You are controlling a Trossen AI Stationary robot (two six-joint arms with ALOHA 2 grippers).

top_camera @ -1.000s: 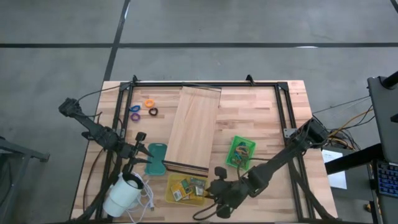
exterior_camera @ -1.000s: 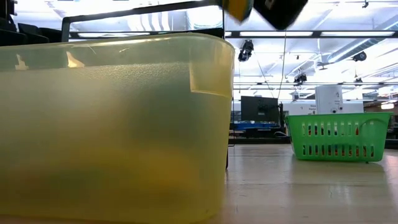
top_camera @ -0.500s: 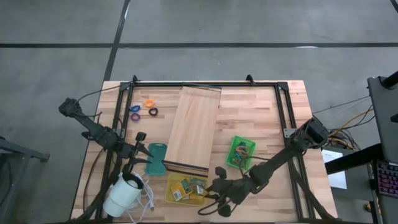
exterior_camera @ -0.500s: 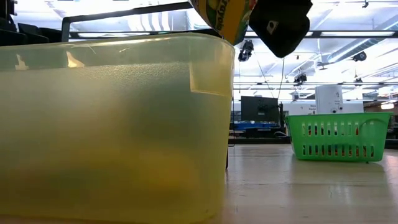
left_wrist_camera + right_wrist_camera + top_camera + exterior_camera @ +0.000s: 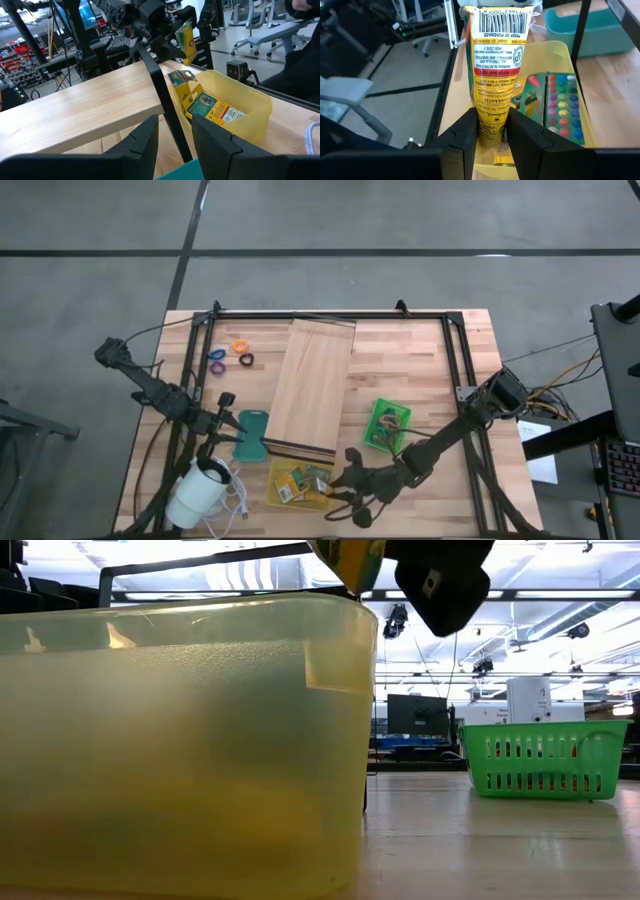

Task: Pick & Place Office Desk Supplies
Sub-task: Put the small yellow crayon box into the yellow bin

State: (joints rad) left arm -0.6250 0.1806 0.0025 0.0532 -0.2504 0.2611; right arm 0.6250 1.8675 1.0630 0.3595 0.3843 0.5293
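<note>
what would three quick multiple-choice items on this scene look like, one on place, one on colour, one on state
1. Where is the right gripper?
A. over the yellow bin
B. over the green basket
C. over the board

2. What colour is the bin by the left gripper?
A. red
B. teal
C. white

3. What is the right gripper doing?
A. open and empty
B. shut on a ring
C. shut on a yellow packet

Answers:
1. A, the high view puts it at the yellow bin's right end.
2. B, a teal bin lies beside it.
3. C, the right wrist view shows the packet between its fingers.
</note>
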